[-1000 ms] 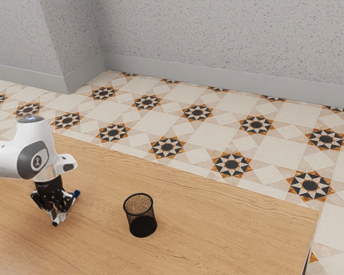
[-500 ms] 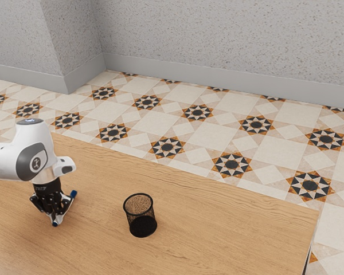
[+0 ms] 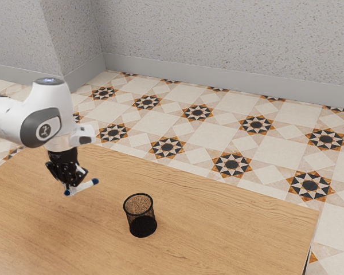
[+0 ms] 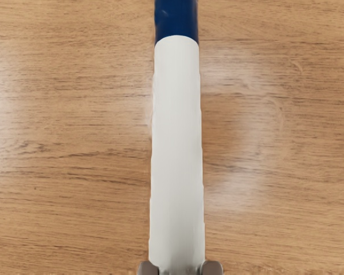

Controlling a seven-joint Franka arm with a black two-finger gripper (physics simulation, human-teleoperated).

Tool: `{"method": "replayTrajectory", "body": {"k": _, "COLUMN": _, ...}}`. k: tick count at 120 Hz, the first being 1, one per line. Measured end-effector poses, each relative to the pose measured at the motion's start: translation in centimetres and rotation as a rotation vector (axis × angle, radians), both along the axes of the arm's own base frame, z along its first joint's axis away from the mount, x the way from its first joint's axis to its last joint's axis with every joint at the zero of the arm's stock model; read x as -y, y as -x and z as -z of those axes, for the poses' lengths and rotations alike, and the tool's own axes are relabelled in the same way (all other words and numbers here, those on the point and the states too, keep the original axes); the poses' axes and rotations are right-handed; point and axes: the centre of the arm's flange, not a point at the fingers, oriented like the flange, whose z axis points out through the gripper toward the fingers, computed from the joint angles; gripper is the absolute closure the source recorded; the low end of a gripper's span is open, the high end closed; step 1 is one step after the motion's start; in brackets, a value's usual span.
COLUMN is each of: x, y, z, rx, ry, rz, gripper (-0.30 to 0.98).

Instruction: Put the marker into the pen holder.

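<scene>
Marker (image 3: 86, 185), pen holder (image 3: 141, 222), one each.

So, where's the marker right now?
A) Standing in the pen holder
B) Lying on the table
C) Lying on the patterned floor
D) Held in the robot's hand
D: the marker is pinched in the hand, one fingertip against each side, above the table and away from the pen holder.

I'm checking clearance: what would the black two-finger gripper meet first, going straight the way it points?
Likely the light wooden tabletop, below the downward-pointing gripper and its held white, blue-ended marker; the black mesh pen holder looks off that line, though height is unclear.
</scene>
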Motion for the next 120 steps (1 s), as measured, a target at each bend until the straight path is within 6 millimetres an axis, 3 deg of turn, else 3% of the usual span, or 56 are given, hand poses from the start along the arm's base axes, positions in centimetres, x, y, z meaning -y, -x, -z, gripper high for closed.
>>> {"method": "replayTrajectory", "body": {"k": 14, "x": 6.5, "y": 1.3, "z": -4.0, "rx": 0.032, "ry": -0.041, "rz": 0.133, "gripper": 0.77}}
{"method": "replayTrajectory", "body": {"k": 24, "x": 9.4, "y": 2.8, "z": -6.6, "rx": 0.057, "ry": -0.066, "rz": 0.177, "gripper": 0.77}}
{"method": "replayTrajectory", "body": {"k": 41, "x": 15.4, "y": 4.2, "z": -7.5, "rx": 0.041, "ry": -0.051, "rz": 0.256, "gripper": 0.77}}
{"method": "replayTrajectory", "body": {"k": 53, "x": 18.3, "y": 3.5, "z": -7.9, "rx": 0.031, "ry": -0.034, "rz": 0.284, "gripper": 0.77}}
{"method": "replayTrajectory", "body": {"k": 73, "x": 19.4, "y": 1.6, "z": -6.4, "rx": -0.022, "ry": -0.020, "rz": 0.269, "gripper": 0.77}}
{"method": "replayTrajectory", "body": {"k": 85, "x": 19.8, "y": -1.7, "z": -5.1, "rx": -0.060, "ry": -0.005, "rz": 0.252, "gripper": 0.74}}
{"method": "replayTrajectory", "body": {"k": 94, "x": 20.0, "y": -4.6, "z": -3.7, "rx": -0.105, "ry": 0.013, "rz": 0.234, "gripper": 0.59}}
{"method": "replayTrajectory", "body": {"k": 100, "x": 19.9, "y": -6.2, "z": -1.6, "rx": -0.157, "ry": 0.039, "rz": 0.210, "gripper": 0.48}}
{"method": "replayTrajectory", "body": {"k": 109, "x": 17.8, "y": -8.6, "z": 0.1, "rx": -0.200, "ry": 0.084, "rz": 0.140, "gripper": 0.34}}
{"method": "replayTrajectory", "body": {"k": 113, "x": 17.2, "y": -9.8, "z": -2.1, "rx": -0.164, "ry": 0.106, "rz": 0.118, "gripper": 0.29}}
{"method": "replayTrajectory", "body": {"k": 117, "x": 16.9, "y": -11.0, "z": -6.4, "rx": -0.096, "ry": 0.128, "rz": 0.105, "gripper": 0.25}}
{"method": "replayTrajectory", "body": {"k": 120, "x": 16.7, "y": -12.1, "z": -11.0, "rx": -0.024, "ry": 0.146, "rz": 0.101, "gripper": 0.22}}
